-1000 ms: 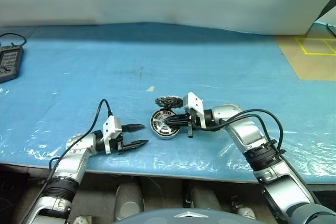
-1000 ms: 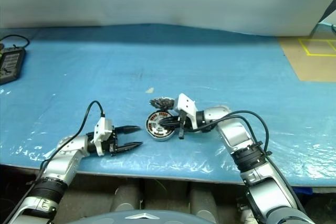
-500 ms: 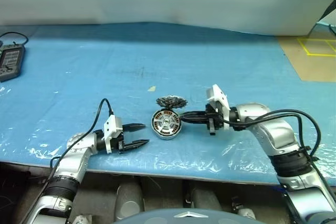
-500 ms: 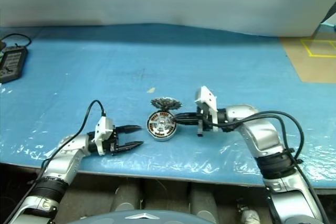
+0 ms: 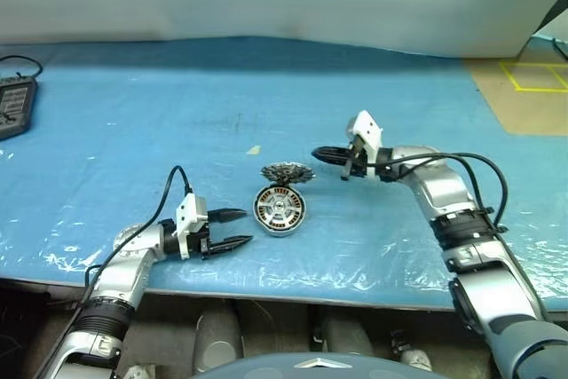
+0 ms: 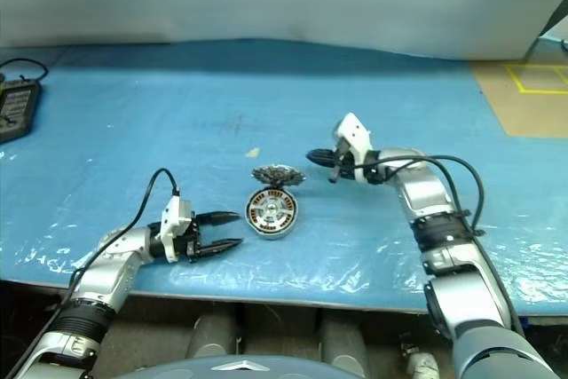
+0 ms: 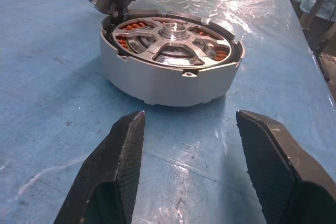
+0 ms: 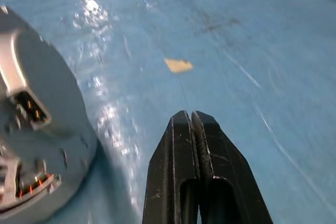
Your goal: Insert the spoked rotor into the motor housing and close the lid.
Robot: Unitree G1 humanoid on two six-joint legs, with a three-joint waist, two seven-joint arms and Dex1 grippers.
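Silver copper-wound motor housing (image 5: 280, 210) | spoked rotor (image 7: 173, 45) sitting inside | segmented grey lid (image 5: 287, 173) hinged to rim, just ahead of the pinched-together, empty right gripper (image 5: 317, 155) | left gripper (image 5: 236, 228) gaping, empty | risking lid swinging if nudged.

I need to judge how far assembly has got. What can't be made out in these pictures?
- Lid: left wrist view cuts it off at the edge, so its resting face stays unseen.
- Motor housing: blurred and cropped in the right wrist view.
- Spoked rotor: its seating depth is unclear.
- Device at the table's far left: cut off, too small.

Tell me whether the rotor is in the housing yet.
In: the spoked rotor sits inside the motor housing, copper windings showing between its spokes.
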